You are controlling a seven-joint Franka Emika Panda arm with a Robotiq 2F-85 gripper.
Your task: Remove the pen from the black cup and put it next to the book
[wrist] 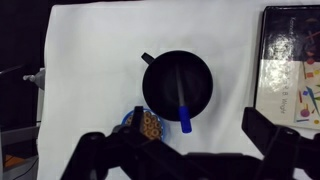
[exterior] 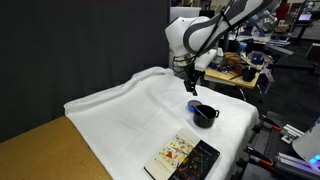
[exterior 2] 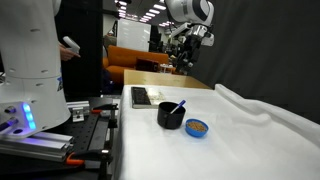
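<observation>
While the gripper [wrist: 172, 142] hangs above the scene with its jaws spread wide and nothing between them, its two fingers [wrist: 95, 150] show in the wrist view as dark, matte, angular bars coming up from the lower edge. Under them lies a white cloth [wrist: 100, 60], soft and flat there, though in an exterior view [exterior: 120, 100] it rumples into long folds along its far side.

At 12 o'clock from the gap between the jaws, in the wrist view, stands the cup [wrist: 177, 85]: round, squat, smooth black, with a small handle [wrist: 147, 58] at its 10 o'clock. The pen [wrist: 183, 112] rests inside it, roughly centred between the two fingers and touched by neither. In both exterior views the gripper is well above the cup [exterior: 205, 114], apart from it.

The pen is a thin straight stick. Its bright blue end leans over the cup's rim at about 6 o'clock, toward the jaws, while the rest runs up into the dark inside. In an exterior view [exterior 2: 178, 106] it stands slanted out of the cup.

Just beside the cup at 7 o'clock sits a small blue bowl [wrist: 145, 123] holding something brown and crumbly.

Farther out, at 2 o'clock from the cup, the book [wrist: 292, 65] lies flat: a thin rectangle with a cream panel of small pictures and a glossy black panel.
</observation>
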